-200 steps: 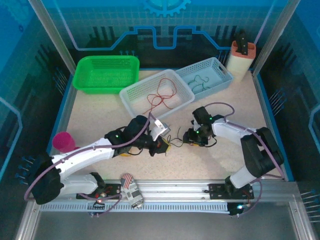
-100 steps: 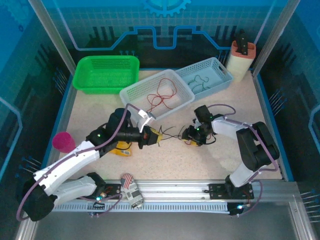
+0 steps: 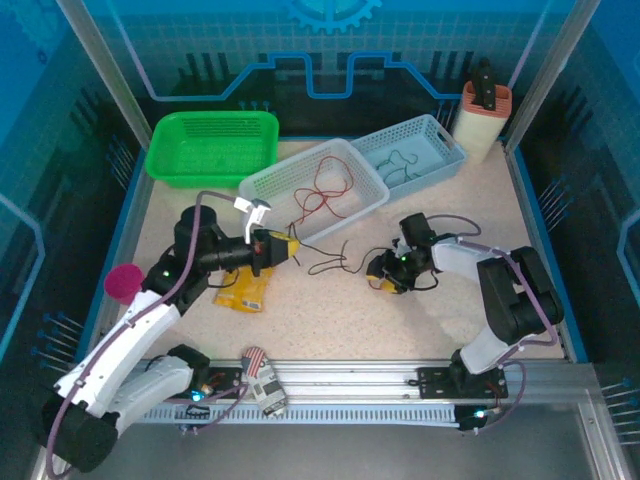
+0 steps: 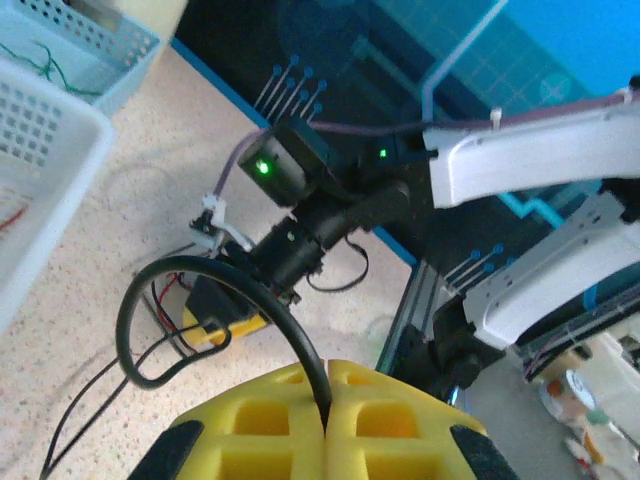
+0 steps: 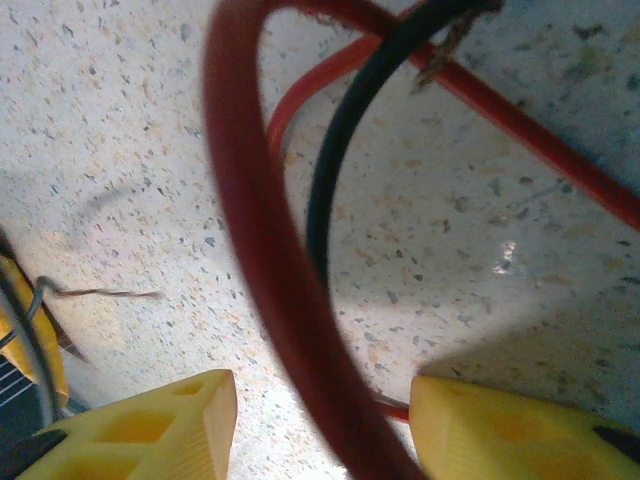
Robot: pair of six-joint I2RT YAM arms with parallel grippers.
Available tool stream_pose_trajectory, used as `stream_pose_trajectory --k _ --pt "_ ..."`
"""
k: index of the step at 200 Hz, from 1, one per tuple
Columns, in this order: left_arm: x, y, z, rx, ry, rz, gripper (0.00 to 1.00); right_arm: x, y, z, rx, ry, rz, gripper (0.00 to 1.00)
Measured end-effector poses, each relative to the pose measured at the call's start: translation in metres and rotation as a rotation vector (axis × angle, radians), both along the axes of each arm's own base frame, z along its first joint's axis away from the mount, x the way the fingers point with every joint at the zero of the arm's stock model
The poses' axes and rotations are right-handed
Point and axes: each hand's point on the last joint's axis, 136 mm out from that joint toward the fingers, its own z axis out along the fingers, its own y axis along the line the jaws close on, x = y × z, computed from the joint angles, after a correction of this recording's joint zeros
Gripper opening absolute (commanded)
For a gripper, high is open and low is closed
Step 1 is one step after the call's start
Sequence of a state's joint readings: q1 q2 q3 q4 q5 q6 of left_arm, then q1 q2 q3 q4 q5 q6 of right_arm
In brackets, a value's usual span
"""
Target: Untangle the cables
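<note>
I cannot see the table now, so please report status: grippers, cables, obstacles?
Left gripper shut on black cable. Right gripper open, red cable between its jaws. Yellow packet near left gripper.

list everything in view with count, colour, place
green basket: 1, green, far left
white basket: 1, white, centre
red cable: 1, red, in white basket
blue basket: 1, blue, far right
dark cable: 1, dark, in blue basket
cream container: 1, cream, right corner
pink cup: 1, pink, left edge
yellow packet: 1, yellow, centre left
black cable: 1, black, in left jaws
red strand: 1, red, between right jaws
left gripper: jaws shut on black cable
right gripper: jaws open
</note>
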State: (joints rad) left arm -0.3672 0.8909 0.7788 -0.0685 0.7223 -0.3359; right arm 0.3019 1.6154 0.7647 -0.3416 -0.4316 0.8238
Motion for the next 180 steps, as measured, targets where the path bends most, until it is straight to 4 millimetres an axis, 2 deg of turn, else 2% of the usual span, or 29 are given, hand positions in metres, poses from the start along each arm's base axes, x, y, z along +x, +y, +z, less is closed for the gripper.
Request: stream_pose_trajectory --k 50,77,91,104,126,148,162,180 --pt "0.002 0.003 0.010 -0.047 0.011 -0.003 0.00 0.000 0.002 0.003 0.026 -0.022 0.012 0.53" --pt "0.006 0.002 0.004 -0.040 0.032 -0.001 0.00 0.005 0.006 0.016 0.004 -0.141 0.095 0.53" --pt "0.010 0.002 -0.003 -0.028 0.056 0.014 0.00 0.005 0.012 0.035 0.005 -0.229 0.153 0.53" --pt "0.015 0.003 -0.011 -0.013 0.085 0.035 0.00 0.006 0.014 0.061 0.008 -0.325 0.189 0.53" --pt "0.021 0.004 -0.019 -0.002 0.118 0.061 0.00 0.008 0.006 0.107 -0.014 -0.513 0.223 0.52" --pt "0.023 0.004 -0.020 -0.001 0.126 0.070 0.00 0.003 0.000 0.144 -0.058 -0.705 0.291 0.55" --pt "0.023 0.004 -0.020 -0.002 0.128 0.071 0.00 0.000 0.001 0.158 -0.097 -0.826 0.357 0.54" --pt "0.023 0.003 -0.020 -0.002 0.128 0.070 0.00 -0.010 0.009 0.160 -0.152 -0.963 0.498 0.54"
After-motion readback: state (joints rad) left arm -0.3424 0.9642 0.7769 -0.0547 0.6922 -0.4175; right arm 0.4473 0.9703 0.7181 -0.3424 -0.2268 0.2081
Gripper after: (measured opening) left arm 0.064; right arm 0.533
